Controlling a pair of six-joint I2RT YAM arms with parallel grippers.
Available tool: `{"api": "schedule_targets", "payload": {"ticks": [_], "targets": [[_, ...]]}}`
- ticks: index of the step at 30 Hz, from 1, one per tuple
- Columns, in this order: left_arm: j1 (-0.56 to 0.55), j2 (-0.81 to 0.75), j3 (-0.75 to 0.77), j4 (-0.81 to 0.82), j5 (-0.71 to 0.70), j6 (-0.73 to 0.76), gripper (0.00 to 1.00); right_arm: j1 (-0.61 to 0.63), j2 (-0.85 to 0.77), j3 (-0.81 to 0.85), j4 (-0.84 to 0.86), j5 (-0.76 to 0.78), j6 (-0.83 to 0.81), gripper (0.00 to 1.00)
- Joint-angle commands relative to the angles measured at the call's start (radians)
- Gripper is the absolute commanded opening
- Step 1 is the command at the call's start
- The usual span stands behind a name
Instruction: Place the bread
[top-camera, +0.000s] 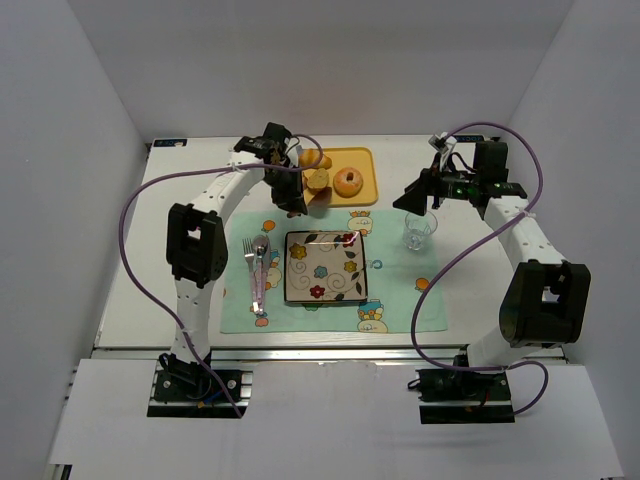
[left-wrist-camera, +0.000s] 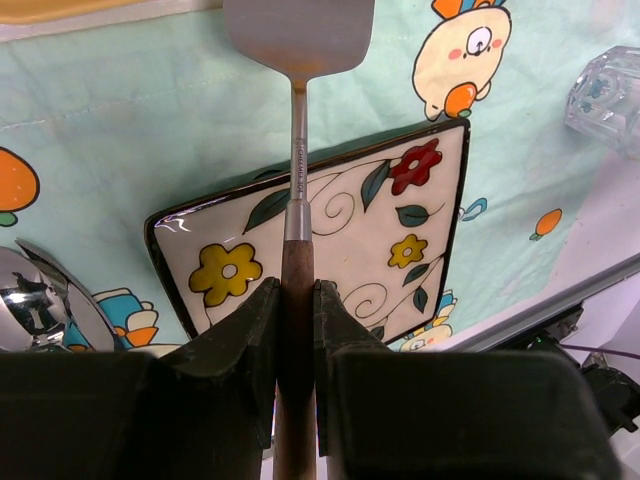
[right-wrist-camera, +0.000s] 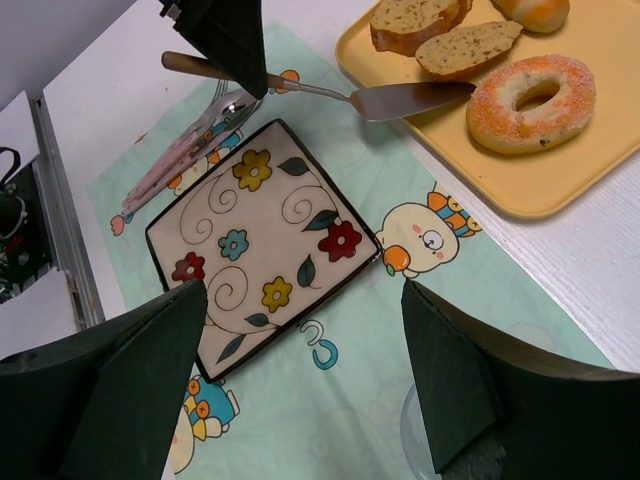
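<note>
Small bread (right-wrist-camera: 468, 47), tan, seemingly speckled crumb

I get bright, even light from overhead, and shadows are soft and faint. In the top view a glare streak sits on the plate's (top-camera: 325, 268) far edge, just beside the left pincer (top-camera: 298, 200). On the left wrist feed the spoon (left-wrist-camera: 35, 300), left of the pincer, blows out white. The fingers (left-wrist-camera: 240, 340) are dark and soft, and the glass (left-wrist-camera: 610, 90) far right is blurred. The right pincer's (right-wrist-camera: 302, 300) fingers read as black, detail-less wedges.
</note>
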Motion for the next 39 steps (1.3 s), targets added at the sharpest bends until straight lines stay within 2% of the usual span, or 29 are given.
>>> {"api": "schedule_targets", "payload": {"ticks": [1, 21, 39], "targets": [[-0.004, -0.021, 0.022, -0.018, -0.053, -0.018, 0.0, -0.001, -0.031, -0.01, 0.041, -0.022, 0.009, 0.84], [-0.019, -0.111, -0.177, 0.203, -0.129, -0.078, 0.0, -0.001, -0.034, -0.021, 0.052, -0.037, 0.018, 0.84], [-0.019, 0.028, 0.007, 0.176, -0.084, -0.087, 0.0, -0.002, -0.034, -0.022, 0.059, -0.047, 0.024, 0.87]]}}
